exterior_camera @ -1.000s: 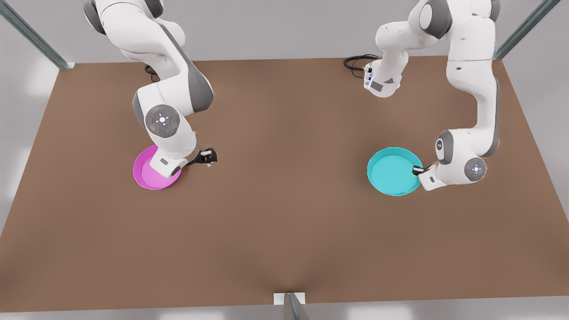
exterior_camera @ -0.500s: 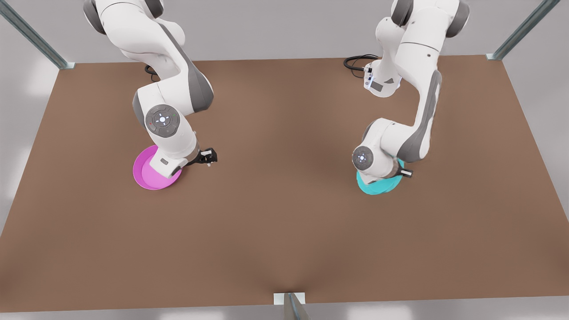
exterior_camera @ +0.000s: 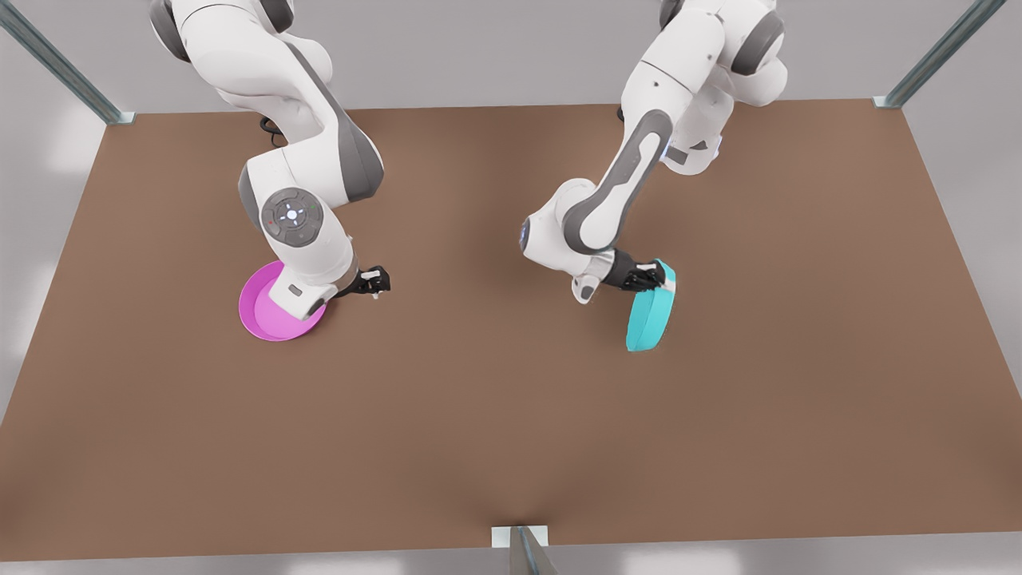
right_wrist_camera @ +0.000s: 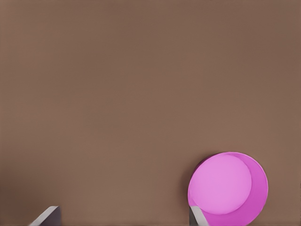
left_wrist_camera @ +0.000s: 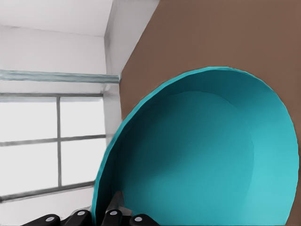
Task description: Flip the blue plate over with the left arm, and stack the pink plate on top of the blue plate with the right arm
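My left gripper (exterior_camera: 651,277), on the front view's right, is shut on the rim of the blue plate (exterior_camera: 651,315). The plate hangs almost on edge, its hollow side facing the wrist camera. In the left wrist view the blue plate (left_wrist_camera: 197,155) looms large, with the fingers (left_wrist_camera: 115,207) clamped on its near rim. The pink plate (exterior_camera: 267,315) lies flat and hollow side up on the table at the front view's left, partly under the right arm's wrist. My right gripper (right_wrist_camera: 121,220) hovers open above the table beside the pink plate (right_wrist_camera: 228,188), which it does not touch.
The brown table (exterior_camera: 479,415) spreads wide between and in front of the arms. Metal frame posts (exterior_camera: 938,52) rise at the back corners. A small bracket (exterior_camera: 519,543) sits at the front edge.
The left arm has swung toward the front view's left with the blue plate in its grip, turning it from flat to nearly on edge. The right arm has not moved.
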Tool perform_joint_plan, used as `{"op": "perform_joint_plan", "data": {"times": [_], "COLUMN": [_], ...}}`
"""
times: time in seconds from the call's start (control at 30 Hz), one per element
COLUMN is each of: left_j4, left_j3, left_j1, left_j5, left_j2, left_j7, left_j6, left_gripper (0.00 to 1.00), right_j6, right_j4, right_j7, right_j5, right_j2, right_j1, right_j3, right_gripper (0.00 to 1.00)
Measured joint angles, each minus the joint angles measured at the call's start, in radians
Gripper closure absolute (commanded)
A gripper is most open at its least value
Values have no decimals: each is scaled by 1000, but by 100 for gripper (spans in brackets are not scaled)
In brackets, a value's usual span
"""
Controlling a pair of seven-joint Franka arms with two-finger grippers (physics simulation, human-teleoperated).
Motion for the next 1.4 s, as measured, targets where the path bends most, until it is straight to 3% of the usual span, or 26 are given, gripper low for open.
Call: {"op": "perform_joint_plan", "data": {"times": [0.37,0.9,1.07,1.1,1.17,1.2,1.23,1.4], "left_j4": [101,388,396,396,405,411,411,450], "left_j3": [0,0,0,0,0,0,0,-1], "left_j1": [-123,-288,-307,-307,-307,-310,-313,-328], "left_j5": [123,211,212,211,203,198,195,176], "left_j2": [180,453,476,479,485,493,493,517], "left_j7": [-18,-48,-60,-62,-63,-63,-61,-63], "left_j6": [-310,-481,-490,-490,-489,-493,-495,-512], "left_gripper": [79,79,79,62,15,6,0,0], "right_j6": [0,2,3,3,3,3,3,3], "right_j4": [0,2,2,2,3,5,8,8], "right_j7": [-2,-2,-2,-2,-2,-2,-2,-2], "right_j5": [0,-12,-12,-12,-12,-12,-12,-11], "right_j2": [0,8,8,8,8,8,8,9], "right_j1": [-1,0,0,0,0,0,0,2], "right_j3": [0,0,0,1,0,0,0,0], "right_gripper": [0,0,0,0,0,0,0,0]}}
